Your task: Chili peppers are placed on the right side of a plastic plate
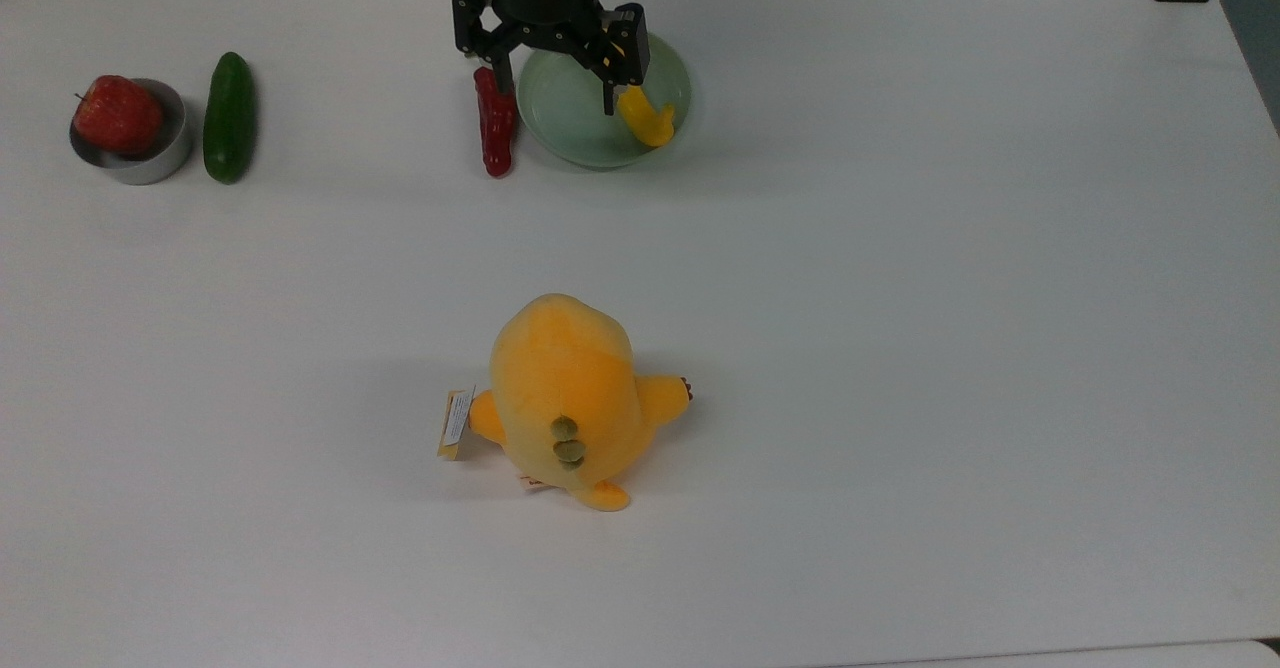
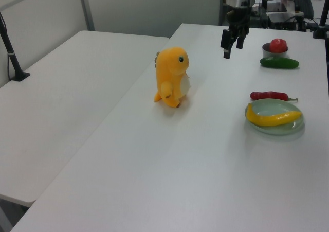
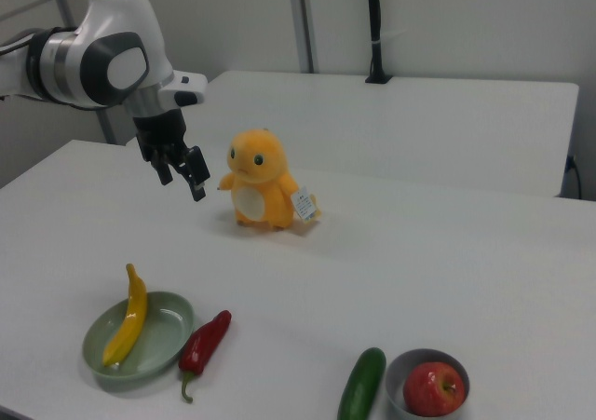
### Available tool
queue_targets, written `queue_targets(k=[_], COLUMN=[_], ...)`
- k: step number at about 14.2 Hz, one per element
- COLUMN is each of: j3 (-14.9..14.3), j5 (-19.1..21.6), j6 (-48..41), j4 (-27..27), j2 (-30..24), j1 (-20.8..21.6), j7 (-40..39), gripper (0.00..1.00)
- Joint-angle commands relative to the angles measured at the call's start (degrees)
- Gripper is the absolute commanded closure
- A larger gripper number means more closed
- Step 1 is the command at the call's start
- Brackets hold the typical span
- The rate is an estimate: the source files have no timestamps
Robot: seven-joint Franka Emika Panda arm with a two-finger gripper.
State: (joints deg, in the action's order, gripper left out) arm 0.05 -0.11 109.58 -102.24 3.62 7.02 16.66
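Chili peppers [image 1: 496, 130] beside plastic plate [image 1: 572, 126] rim

My chili pepper [image 1: 497, 132] is dark red, glossy and wrinkled, with a thin curved green stem [image 3: 186, 388]. It lies flat on the white table [image 1: 900, 298], just beside the rim of the plastic plate [image 1: 575, 133], on the top view's left of it and the right view's right. The plate is round, shallow and pale green with a raised rim, sitting level on the table and carrying a banana [image 3: 129, 319].
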Motion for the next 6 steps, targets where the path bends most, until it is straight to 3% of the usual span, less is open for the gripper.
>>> queue_targets(k=[1, 6], j3=[0.82, 0.82], j5=[-0.07, -0.07], j6=[-1.74, -2.61], j4=[0.02, 0.02], j2=[-0.19, -0.19], j1=[-0.34, -0.43], j7=[-4.51, -9.45], gripper=[0.00, 0.00])
